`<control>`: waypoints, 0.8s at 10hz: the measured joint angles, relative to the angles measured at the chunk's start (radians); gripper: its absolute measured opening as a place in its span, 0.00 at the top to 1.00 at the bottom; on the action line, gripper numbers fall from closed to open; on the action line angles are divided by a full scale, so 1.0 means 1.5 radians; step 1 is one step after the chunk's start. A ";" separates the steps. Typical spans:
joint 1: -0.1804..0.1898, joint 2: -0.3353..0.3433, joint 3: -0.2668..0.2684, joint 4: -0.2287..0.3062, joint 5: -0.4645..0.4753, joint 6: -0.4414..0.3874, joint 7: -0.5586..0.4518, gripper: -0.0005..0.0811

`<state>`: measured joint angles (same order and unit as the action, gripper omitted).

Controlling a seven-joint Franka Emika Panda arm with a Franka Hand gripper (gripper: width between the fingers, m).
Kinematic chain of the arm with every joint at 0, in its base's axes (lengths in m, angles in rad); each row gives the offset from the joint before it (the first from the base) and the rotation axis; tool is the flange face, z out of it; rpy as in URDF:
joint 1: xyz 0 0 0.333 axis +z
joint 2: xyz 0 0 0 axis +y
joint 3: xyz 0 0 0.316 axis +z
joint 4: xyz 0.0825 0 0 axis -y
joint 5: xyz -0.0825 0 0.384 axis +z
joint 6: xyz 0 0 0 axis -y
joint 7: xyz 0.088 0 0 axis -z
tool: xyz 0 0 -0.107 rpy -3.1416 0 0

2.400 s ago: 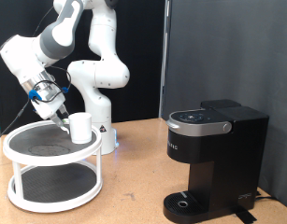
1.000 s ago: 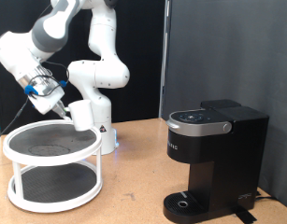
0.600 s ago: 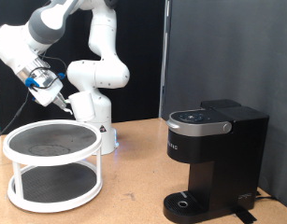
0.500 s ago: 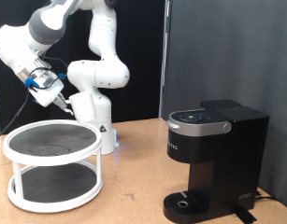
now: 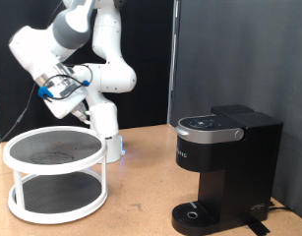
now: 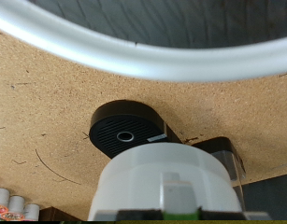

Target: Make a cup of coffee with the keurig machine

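Observation:
My gripper [image 5: 90,115] is shut on the small white cup [image 5: 104,120] and holds it in the air above the right edge of the white two-tier rack [image 5: 52,168], in front of the arm's base. In the wrist view the cup [image 6: 162,182] fills the foreground. The black keurig machine [image 5: 224,157] stands at the exterior view's right with its lid shut, well apart from the cup. Its round drip base [image 6: 129,131] shows in the wrist view beyond the cup.
The rack's upper tier [image 5: 47,147] is bare, and its white rim [image 6: 134,61] curves across the wrist view. The brown tabletop [image 5: 141,192] lies between the rack and the machine. A black panel stands behind the machine.
The cup has been lifted off the rack's upper tier and carried up and towards the exterior view's right, past the rack's edge. The machine has not moved.

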<state>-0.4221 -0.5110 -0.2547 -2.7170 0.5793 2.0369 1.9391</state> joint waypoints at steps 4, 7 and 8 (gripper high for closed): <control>0.050 0.035 0.065 0.013 0.060 0.064 0.038 0.98; 0.093 0.071 0.093 0.029 0.120 0.121 0.017 0.98; 0.091 0.071 0.092 0.028 0.119 0.121 0.018 0.98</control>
<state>-0.2853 -0.4048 -0.1161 -2.6754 0.7580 2.2177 1.9665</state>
